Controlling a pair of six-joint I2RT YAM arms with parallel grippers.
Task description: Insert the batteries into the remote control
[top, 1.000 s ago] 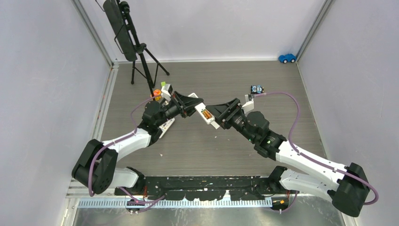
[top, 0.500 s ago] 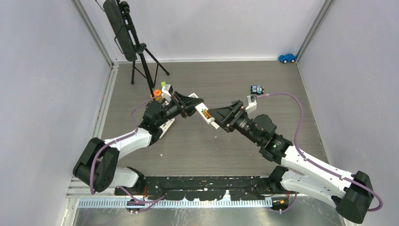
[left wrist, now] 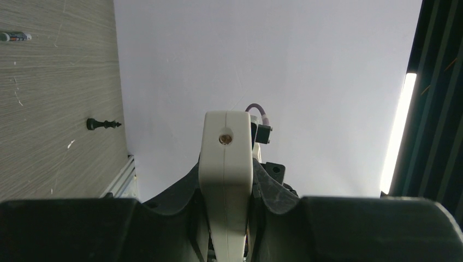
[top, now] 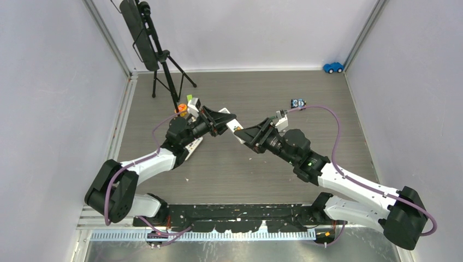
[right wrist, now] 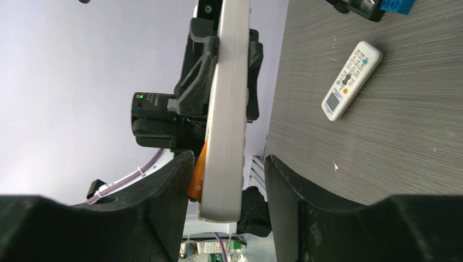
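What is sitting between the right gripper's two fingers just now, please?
The free end of the white remote, clamped by the left gripper, with an orange battery showing at its side. The right wrist view shows this.

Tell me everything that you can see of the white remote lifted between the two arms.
The remote is a slim white plastic bar, held up in the air. The left gripper is clamped on its two sides. One end face shows a small round copper-coloured dot. An orange battery sits at its back side. The open right gripper straddles one end; whether it touches is unclear.
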